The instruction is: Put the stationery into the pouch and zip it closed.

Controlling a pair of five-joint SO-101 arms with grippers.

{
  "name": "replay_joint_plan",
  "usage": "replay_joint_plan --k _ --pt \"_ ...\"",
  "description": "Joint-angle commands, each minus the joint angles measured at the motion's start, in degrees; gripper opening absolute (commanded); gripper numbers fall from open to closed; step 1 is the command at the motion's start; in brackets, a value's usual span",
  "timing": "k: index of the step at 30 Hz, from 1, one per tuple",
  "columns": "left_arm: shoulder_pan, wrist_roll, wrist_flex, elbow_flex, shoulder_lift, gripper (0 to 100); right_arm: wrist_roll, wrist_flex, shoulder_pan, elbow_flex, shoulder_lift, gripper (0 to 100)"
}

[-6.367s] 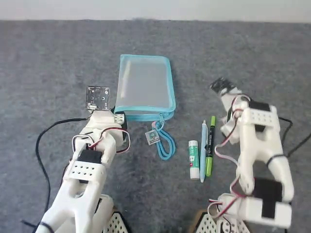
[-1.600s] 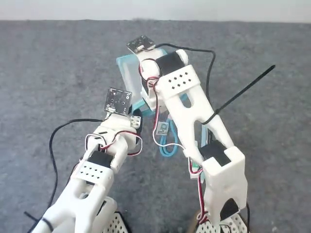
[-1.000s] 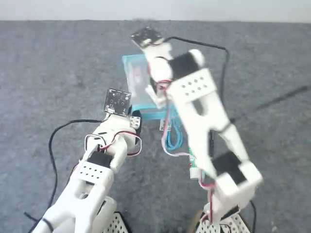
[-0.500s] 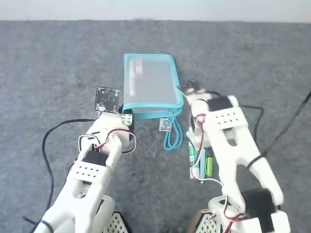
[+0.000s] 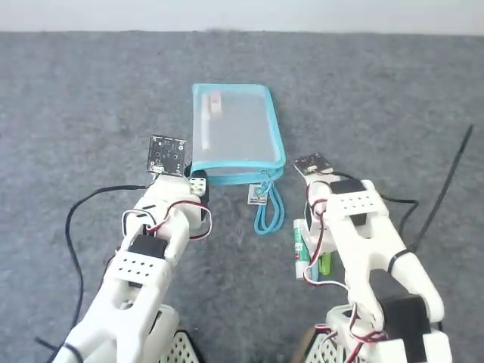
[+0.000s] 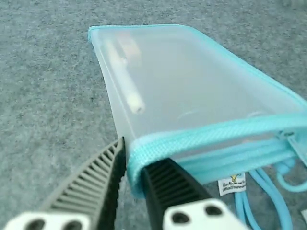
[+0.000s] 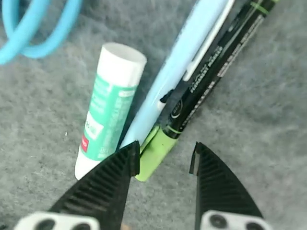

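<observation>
grey carpet (image 5: 91, 98), green marker (image 7: 204, 79) beneath right tool (image 7: 164, 154)

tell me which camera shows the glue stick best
The right wrist view: the glue stick lies whole and close, beside the blue pen. In the high view the right arm hides part of it. The left wrist view faces the pouch.

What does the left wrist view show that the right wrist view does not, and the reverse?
Left wrist view, not the right: the pouch with a pale stick inside, its tag, and the left pincer clamped on the pouch's corner. Right wrist view, not the left: the glue stick, light blue pen and green marker, with the right pincer open over the marker's end. Both: the blue cord and grey carpet.
</observation>
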Motion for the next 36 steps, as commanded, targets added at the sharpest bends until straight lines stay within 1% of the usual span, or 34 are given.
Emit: replay_joint_plan --k 1,3,8,14,16,20,22,25,28,31,33,36 --pt "-0.4 1.1 -0.6 -1.2 -0.4 1 -0.1 -1.1 0.7 -0.1 -3.1 17.9" --pt "-0.4 1.1 -0.5 -1.2 -0.4 1 -0.1 -1.1 1.0 0.0 -2.7 17.7" --pt "-0.4 1.1 -0.5 -1.2 -0.4 1 -0.1 -3.9 5.0 -0.4 4.4 17.7" --pt "-0.4 1.1 -0.5 -1.2 -0.4 1 -0.1 -3.8 7.7 -3.9 9.9 17.5" --pt "-0.4 1.1 -0.5 -1.2 -0.4 1 -0.1 -4.1 8.9 -4.0 9.8 14.2" --pt "-0.4 1.1 -0.5 -1.2 -0.4 1 0.8 -4.4 10.9 -5.5 9.8 0.5" --pt "-0.4 1.1 -0.5 -1.2 -0.4 1 3.9 -3.9 10.9 -5.6 9.8 1.4" --pt "-0.4 1.1 -0.5 -1.2 -0.4 1 4.5 -3.9 11.5 -5.8 9.4 0.7" --pt "-0.4 1.1 -0.5 -1.2 -0.4 1 4.9 -2.5 13.3 -5.9 4.5 0.8" --pt "-0.4 1.1 -0.5 -1.2 -0.4 1 5.1 2.0 14.0 -7.1 -4.1 0.8" --pt "-0.4 1.1 -0.5 -1.2 -0.3 1 5.7 6.1 13.3 -8.0 -10.9 0.8" --pt "-0.4 1.3 -0.5 -1.2 -0.3 1 9.3 12.9 10.2 -9.8 -20.4 0.8"
